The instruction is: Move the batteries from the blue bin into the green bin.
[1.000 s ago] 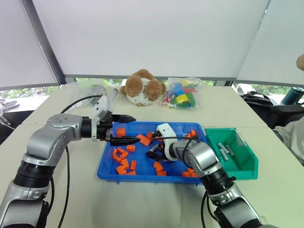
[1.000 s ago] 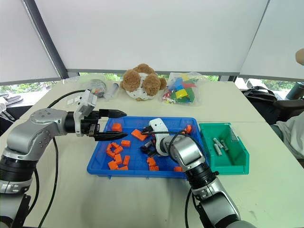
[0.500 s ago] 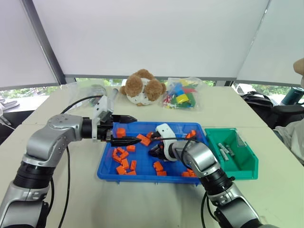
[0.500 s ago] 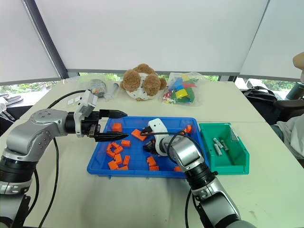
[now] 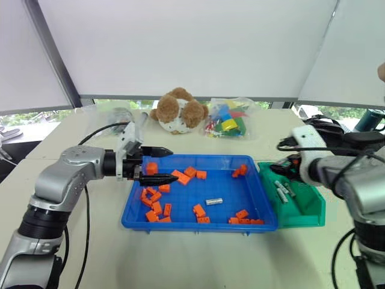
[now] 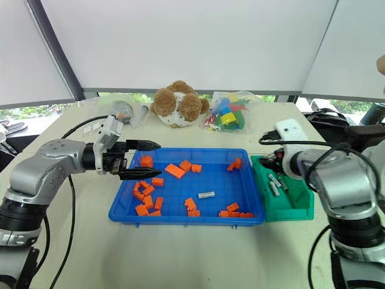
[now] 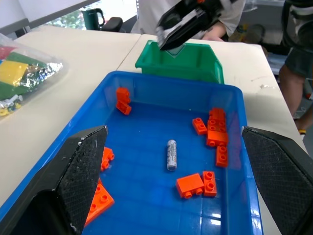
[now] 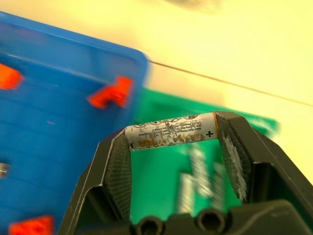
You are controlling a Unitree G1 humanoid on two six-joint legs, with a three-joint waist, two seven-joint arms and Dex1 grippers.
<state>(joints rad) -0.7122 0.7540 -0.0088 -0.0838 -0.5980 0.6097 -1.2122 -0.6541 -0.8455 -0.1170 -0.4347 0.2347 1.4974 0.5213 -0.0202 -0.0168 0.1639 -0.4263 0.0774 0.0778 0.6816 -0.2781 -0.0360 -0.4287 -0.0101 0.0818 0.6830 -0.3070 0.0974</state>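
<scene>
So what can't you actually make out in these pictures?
- How many batteries lie in the green bin: head views show them too small, the right wrist view blurs them behind the held battery.
- Print on the loose battery in the blue bin: too small.
- Right gripper in the head views: its fingers are hidden behind its own wrist.
- Contents of the bag: jumbled, partly hidden by glare.

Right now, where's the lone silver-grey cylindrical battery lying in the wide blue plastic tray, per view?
Left eye: battery, tray centre-right.
Right eye, same spot.
Left wrist, mid-tray.
Right wrist: sliver at the edge, probably it.
Shared landmark: green bin beside blue tray.
</scene>
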